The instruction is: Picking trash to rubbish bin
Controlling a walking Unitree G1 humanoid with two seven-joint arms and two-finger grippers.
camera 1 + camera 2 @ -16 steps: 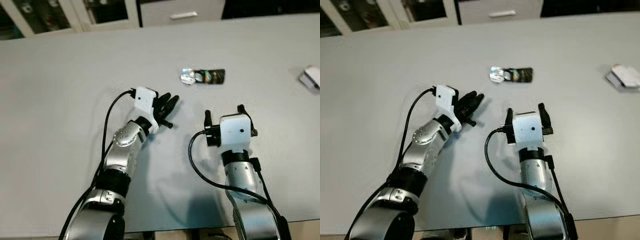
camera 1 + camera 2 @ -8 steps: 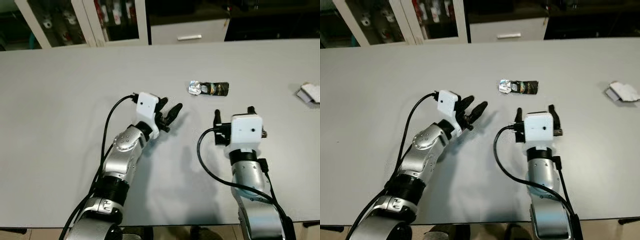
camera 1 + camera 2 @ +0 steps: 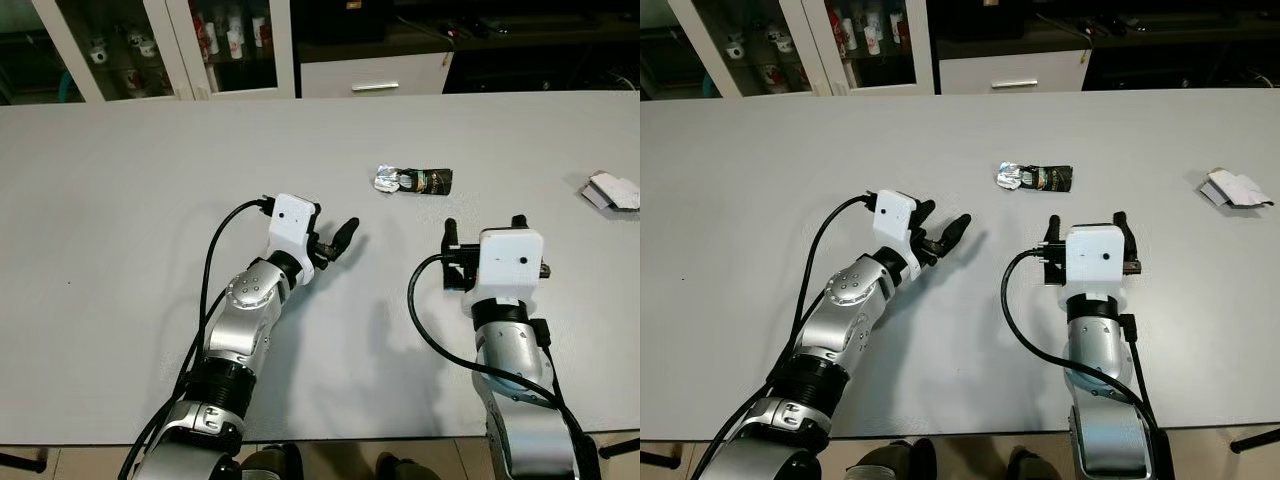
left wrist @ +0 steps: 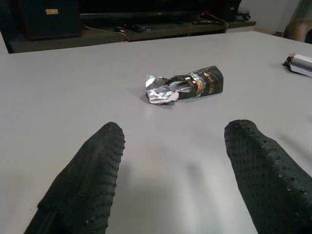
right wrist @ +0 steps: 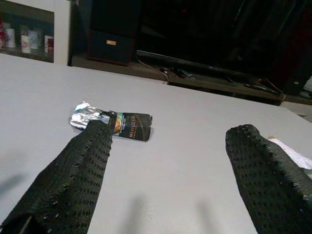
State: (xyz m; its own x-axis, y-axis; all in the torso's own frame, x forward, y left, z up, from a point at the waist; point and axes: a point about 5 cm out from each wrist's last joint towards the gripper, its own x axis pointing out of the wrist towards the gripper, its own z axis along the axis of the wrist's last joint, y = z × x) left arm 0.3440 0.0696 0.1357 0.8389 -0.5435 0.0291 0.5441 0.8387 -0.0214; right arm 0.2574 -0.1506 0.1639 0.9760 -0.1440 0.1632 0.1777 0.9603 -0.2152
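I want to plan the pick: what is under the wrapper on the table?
The wrapper lies flat on the bare grey table, apart from both grippers. Its underside is hidden.

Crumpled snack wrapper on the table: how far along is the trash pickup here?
Nothing looks done: the crumpled snack wrapper lies untouched on the grey table. In hand: the left gripper and right gripper are both open short of it, holding nothing. Left: grasping it, binning it, then the white scrap at the table's right edge.
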